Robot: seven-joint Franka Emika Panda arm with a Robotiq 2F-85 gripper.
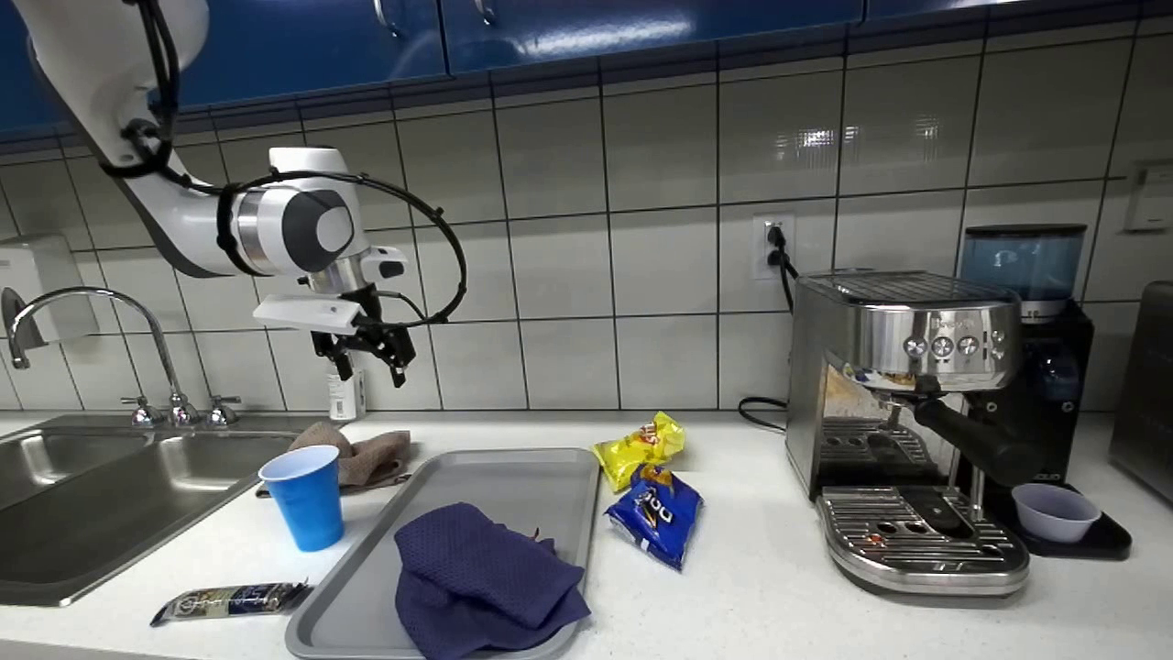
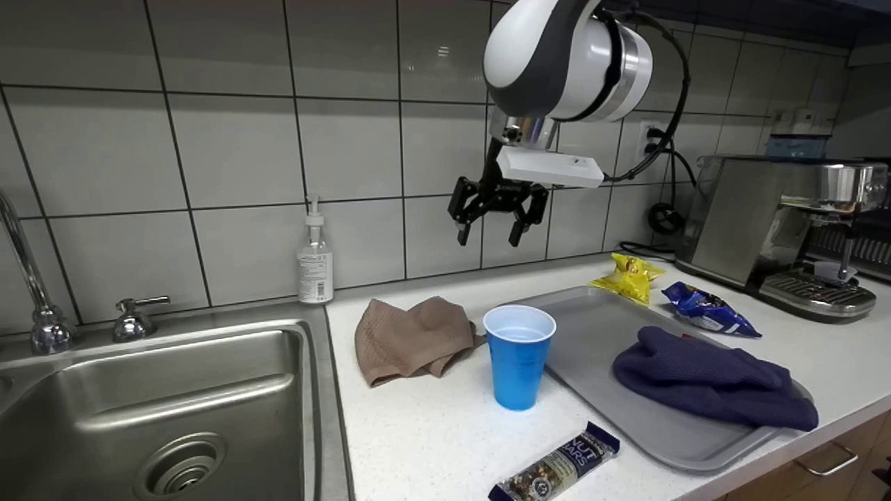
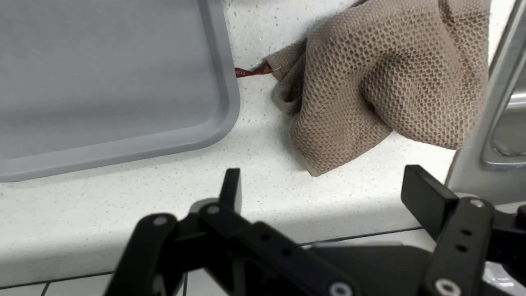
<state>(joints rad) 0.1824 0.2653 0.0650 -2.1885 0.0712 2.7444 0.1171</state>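
My gripper [image 1: 372,374] is open and empty, high above the back of the counter; it also shows in an exterior view [image 2: 489,238] and the wrist view [image 3: 322,181]. It touches nothing. Below it, a crumpled brown cloth [image 2: 414,339] lies between the sink and a grey tray [image 2: 588,313]; the cloth [image 3: 349,90] is large in the wrist view. A blue cup [image 2: 518,369] stands upright in front of the cloth. A crumpled dark blue cloth [image 1: 486,577] lies on the tray. A nut bar [image 2: 557,466] lies near the cup. Yellow [image 1: 640,447] and blue [image 1: 656,515] snack bags lie beside the tray.
A steel sink [image 2: 317,410] with a faucet [image 1: 137,312] borders the counter. A pump bottle [image 2: 315,268] stands by the tiled wall. A coffee machine [image 1: 903,348] stands across the counter, with a small bowl [image 1: 1054,513] near it. Blue cabinets [image 1: 641,32] hang above.
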